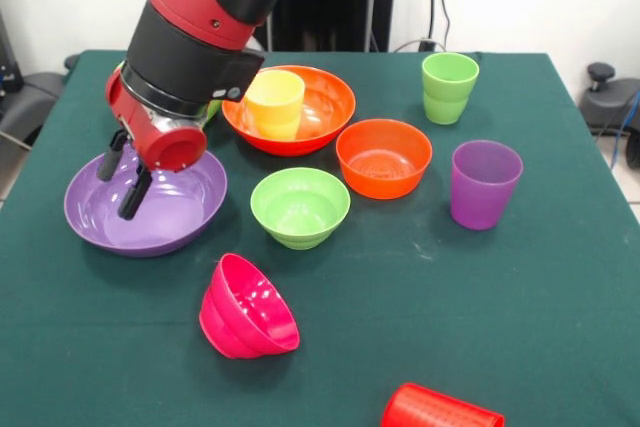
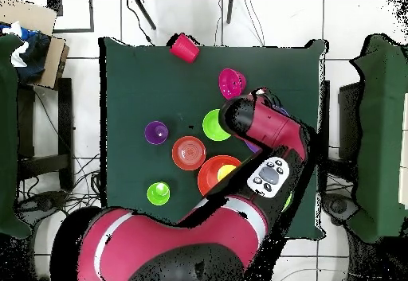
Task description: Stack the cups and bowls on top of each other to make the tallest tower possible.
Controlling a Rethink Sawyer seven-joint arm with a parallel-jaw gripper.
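We've got the arm [image 1: 205, 7] coming in from 12 o'clock in front view, claw [image 1: 122, 179] hanging above the big purple bowl [image 1: 150, 209] at table's 9 o'clock. Fingers [image 1: 133, 194] spread apart, nothing between them, so claw's open and empty. Tips hover well above the bowl floor.

Key relation, as we read it: bowl rim is below the claw, its far wall at claw's 12, open centre at claw's 4. Bowl is round, no long axis, so grab angle is free; rim pinch looks likeliest.

Rest, big to small, front view:
- big orange bowl [image 1: 320, 112] at 1 o'clock of claw, near the purple bowl, w/ yellow cup [image 1: 275, 103] upright inside it
- smaller orange bowl [image 1: 384, 157] at 3 o'clock, just beside the big orange one
- green bowl [image 1: 300, 207] at 3 o'clock, between purple and smaller orange
- pink bowl [image 1: 247, 309] at 5 o'clock, tipped on its side
- purple cup [image 1: 484, 183] upright, far 3 o'clock
- green cup [image 1: 449, 87] upright, 2 o'clock, well apart
- red cup [image 1: 440, 409] on its side at table's near edge, 4 o'clock

Only stack so far: yellow cup in orange bowl. Tower barely begun, we'd say.
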